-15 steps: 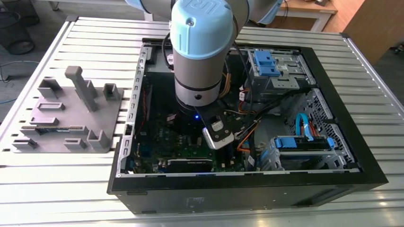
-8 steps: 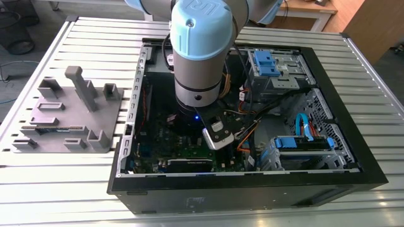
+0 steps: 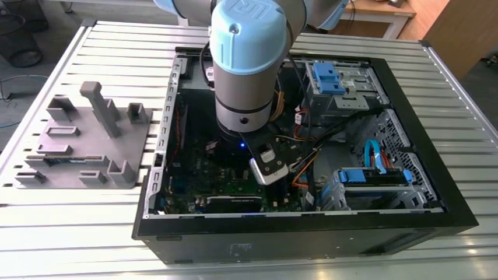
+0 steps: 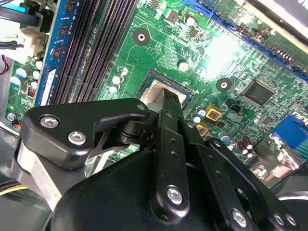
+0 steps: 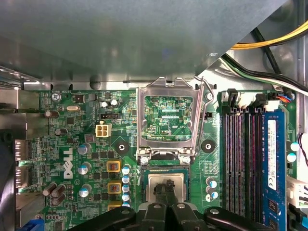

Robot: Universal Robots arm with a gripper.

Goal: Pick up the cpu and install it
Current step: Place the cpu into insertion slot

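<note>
The black two-fingered end effector (image 5: 166,185) points straight down at the small flat square cpu with the silver-grey metal top (image 5: 179,186), which lies flat in the dark-rimmed socket on the green printed motherboard (image 5: 72,144). In both wrist views the two slim black fingers (image 5: 161,188) stand drawn together, with hardly a slit between them, over the middle of the chip, so bare metal shows on either side of them. They grip none of its edges. Whether the tips press on the metal or hang just above it cannot be told. In the second wrist view the end effector (image 4: 169,95) covers part of the cpu (image 4: 155,90), whose pale corner peeks out beside the tips. Just beyond the fingertips the rectangular shiny metal socket frame (image 5: 141,120) stands swung open on its hinge, with green board showing through its window. To one side of the end effector run the long black memory slots (image 5: 238,159), with a blue memory stick (image 5: 272,159) past them; to the other side sit gold-topped square components (image 5: 113,166). In the exterior view the grey and pale-blue robot arm (image 3: 245,64) reaches down into the open black computer case (image 3: 311,239), which lies on the slatted metal counter (image 3: 78,233). Well apart from the arm, towards the exterior view's left, rests a grey plastic block-studded tray (image 3: 78,140).
</note>
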